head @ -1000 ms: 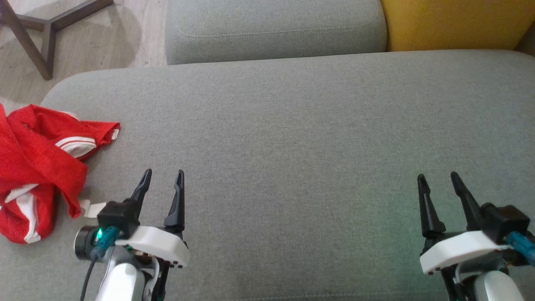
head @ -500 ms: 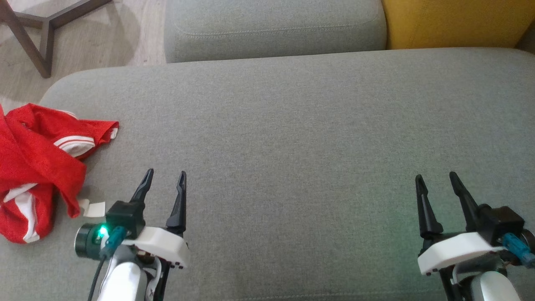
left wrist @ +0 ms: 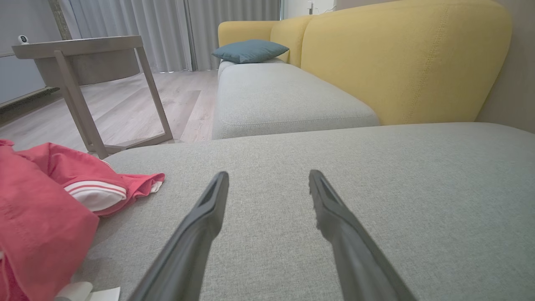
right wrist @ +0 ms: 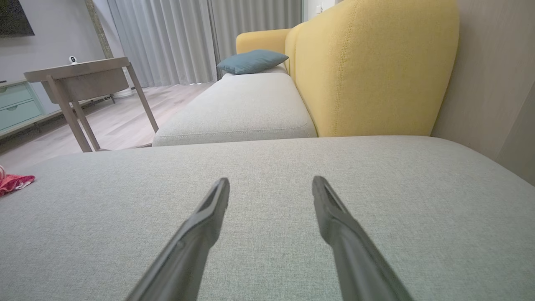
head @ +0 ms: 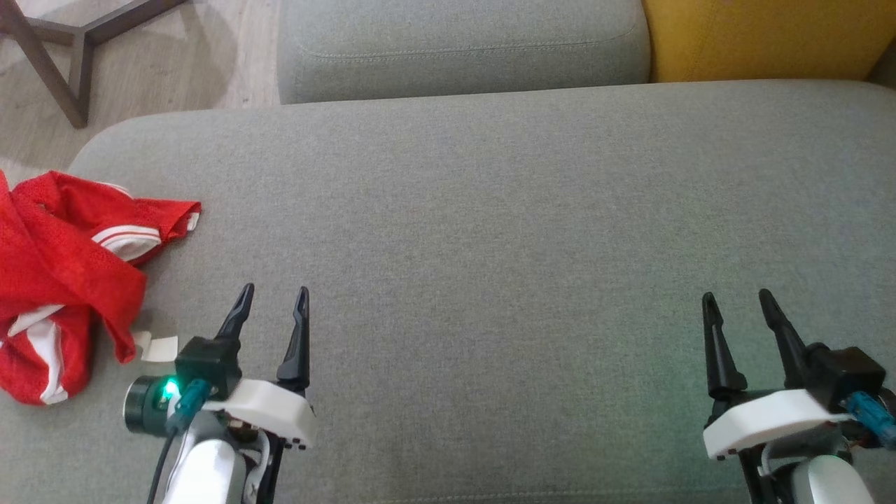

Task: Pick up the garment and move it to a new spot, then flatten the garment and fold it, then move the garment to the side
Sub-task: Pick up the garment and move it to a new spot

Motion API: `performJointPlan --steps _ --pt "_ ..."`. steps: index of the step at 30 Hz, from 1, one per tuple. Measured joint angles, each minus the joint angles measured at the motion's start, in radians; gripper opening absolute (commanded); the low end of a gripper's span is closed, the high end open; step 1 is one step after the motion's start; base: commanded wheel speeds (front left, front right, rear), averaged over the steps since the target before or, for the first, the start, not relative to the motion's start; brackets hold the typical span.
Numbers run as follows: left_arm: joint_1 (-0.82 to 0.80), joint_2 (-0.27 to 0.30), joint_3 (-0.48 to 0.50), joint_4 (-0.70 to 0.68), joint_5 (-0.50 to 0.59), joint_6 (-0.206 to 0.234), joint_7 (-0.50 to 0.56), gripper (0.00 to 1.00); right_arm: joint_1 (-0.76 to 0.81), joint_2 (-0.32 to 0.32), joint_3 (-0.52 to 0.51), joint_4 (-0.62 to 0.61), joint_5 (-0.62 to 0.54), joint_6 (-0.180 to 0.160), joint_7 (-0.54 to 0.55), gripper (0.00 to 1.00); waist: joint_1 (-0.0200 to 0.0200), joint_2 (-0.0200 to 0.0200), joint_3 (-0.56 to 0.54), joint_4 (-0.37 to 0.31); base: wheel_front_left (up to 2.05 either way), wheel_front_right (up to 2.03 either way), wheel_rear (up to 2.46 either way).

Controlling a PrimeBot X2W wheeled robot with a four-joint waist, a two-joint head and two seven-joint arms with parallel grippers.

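Note:
The garment (head: 63, 273) is a crumpled red mesh jersey with white stripes, lying at the left edge of the grey sofa cushion (head: 490, 231). It also fills the left side of the left wrist view as the garment (left wrist: 46, 209), and a corner of the garment (right wrist: 12, 183) shows at the far left of the right wrist view. My left gripper (head: 273, 294) hovers open just right of the jersey, nothing between its fingers. My right gripper (head: 738, 299) stands open over the cushion's right part, far from the cloth.
A second grey seat cushion (head: 455, 49) lies beyond, with a yellow sofa back (head: 763, 35) at the upper right. A wooden side table (head: 63, 49) stands on the pale floor at the upper left. A blue pillow (left wrist: 248, 49) rests farther along the sofa.
The head view has shifted very slightly. Both grippers stay open and in nearly the same places, and the garment has not moved.

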Motion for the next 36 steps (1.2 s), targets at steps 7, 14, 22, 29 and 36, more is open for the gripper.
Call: performJointPlan --steps 7,14,22,29,36 --pt "0.0 0.0 0.0 0.0 0.0 0.0 0.0 1.0 0.0 0.002 -0.001 0.0 0.0 0.0 0.0 1.0 0.0 0.0 0.003 0.003 0.0 0.0 0.0" --pt "-0.001 0.0 0.0 -0.001 0.0 0.008 0.0 1.0 0.0 0.003 -0.004 -0.01 0.0 0.0 0.0 1.0 0.0 0.0 0.006 0.029 0.0 0.0 0.0" --pt "-0.035 0.001 0.004 -0.005 0.0 0.014 0.0 1.0 0.0 0.005 0.002 -0.053 0.002 0.0 0.006 1.0 0.0 0.0 0.01 0.117 0.0 0.0 0.0" --pt "-0.035 0.003 0.012 -0.011 0.0 0.018 0.0 1.0 -0.001 0.007 0.013 -0.076 0.01 0.0 0.014 1.0 0.0 0.0 0.017 0.222 0.0 0.0 0.0" --pt "-0.035 0.005 0.029 -0.03 0.0 0.025 0.0 1.0 -0.002 0.007 0.025 -0.09 0.009 0.0 0.023 1.0 0.0 0.0 0.026 0.314 0.0 0.0 0.0"
